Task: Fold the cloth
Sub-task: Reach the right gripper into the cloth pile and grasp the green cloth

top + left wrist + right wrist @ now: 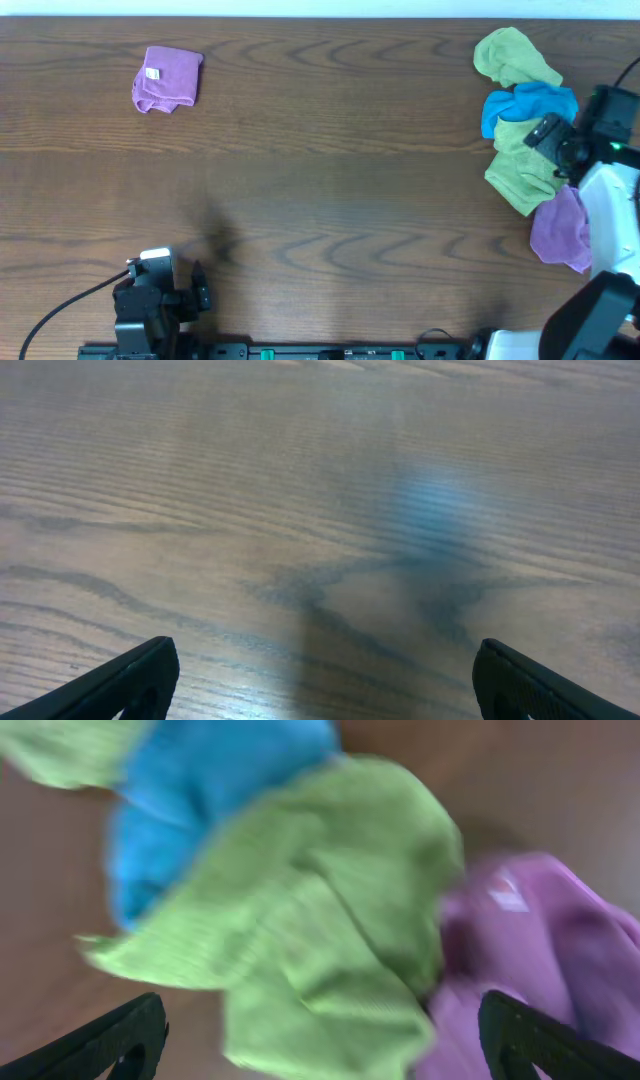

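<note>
A pile of crumpled cloths lies at the table's right edge: a green cloth [512, 55] at the top, a blue cloth [530, 105], a second green cloth [520, 170] and a purple cloth [560, 232]. My right gripper [560, 150] hovers over this pile, open, with the second green cloth [320, 920] between and below its fingers [320, 1040], the blue cloth [200, 790] beyond and the purple cloth [540, 940] to the right. A folded purple cloth [167, 79] lies far left. My left gripper [320, 680] is open and empty over bare wood.
The wooden table [320, 200] spans the view. The left arm [155, 300] rests at the front left edge. The right arm's white body [610, 220] covers part of the pile at the right edge.
</note>
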